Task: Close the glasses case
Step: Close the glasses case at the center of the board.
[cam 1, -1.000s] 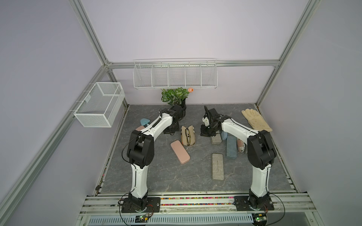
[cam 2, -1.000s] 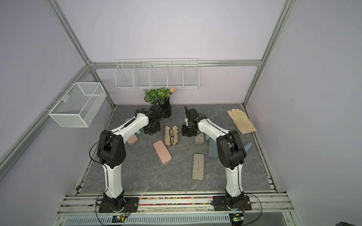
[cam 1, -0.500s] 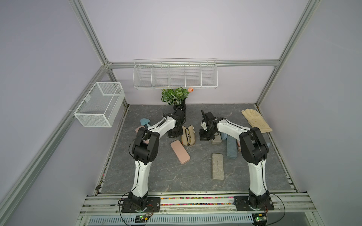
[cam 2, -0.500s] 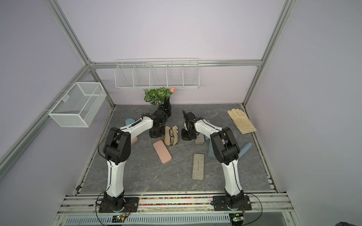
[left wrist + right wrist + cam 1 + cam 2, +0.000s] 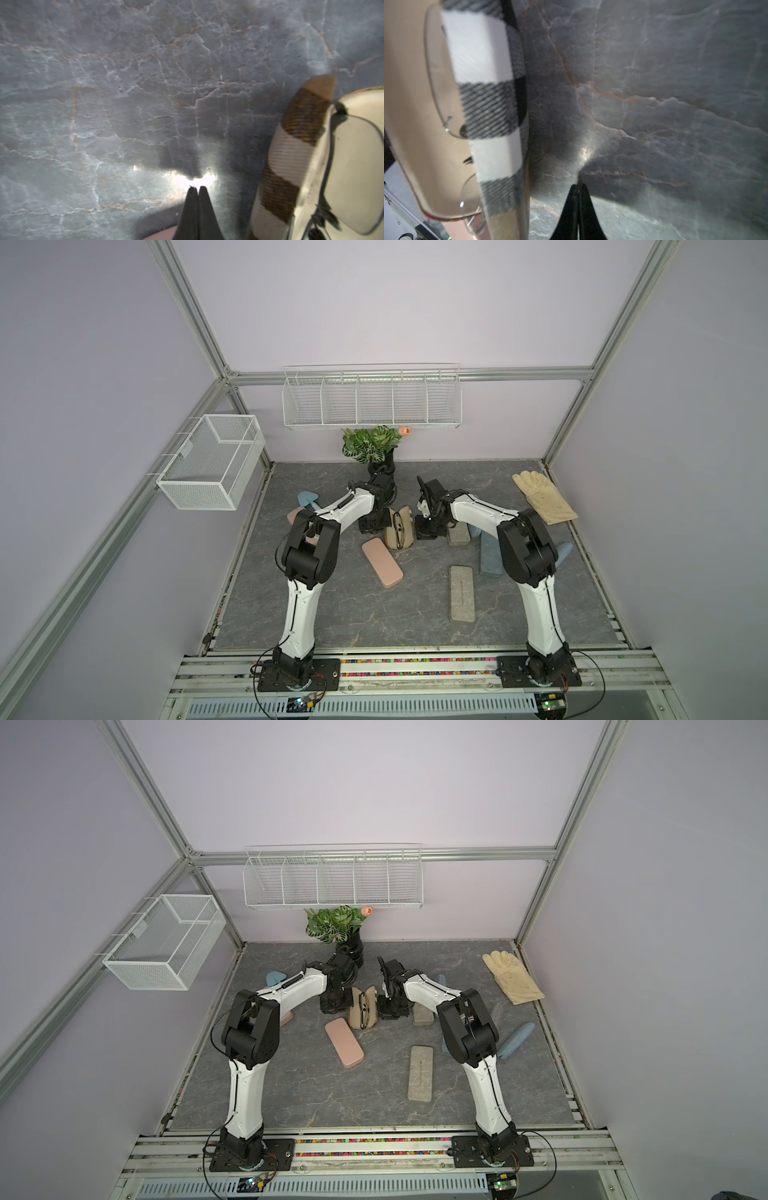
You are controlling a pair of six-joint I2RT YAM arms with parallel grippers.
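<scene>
1. Two end effectors are down at desk level, one on each side of the target. The left end effector (image 5: 371, 526) and the right end effector (image 5: 428, 531) are both pinched tight and holding nothing; the open glasses case (image 5: 390, 533) sits between them on the desk (image 5: 332, 605), halves raised in a V, spectacles (image 5: 400, 526) inside.
2. Danger, as I read it: an uneven squeeze could skid or topple the case; the pink case (image 5: 381, 562) just beside it could get shoved; a spectacle arm standing proud could jam the seam.
3. Both top views give only the flanking layout. The left wrist view shows the fingertips (image 5: 192, 199) pressed together, bare desk between them and the plaid shell (image 5: 291, 155), and a lens (image 5: 363, 166); the right wrist view shows a like gap on its side.
</scene>
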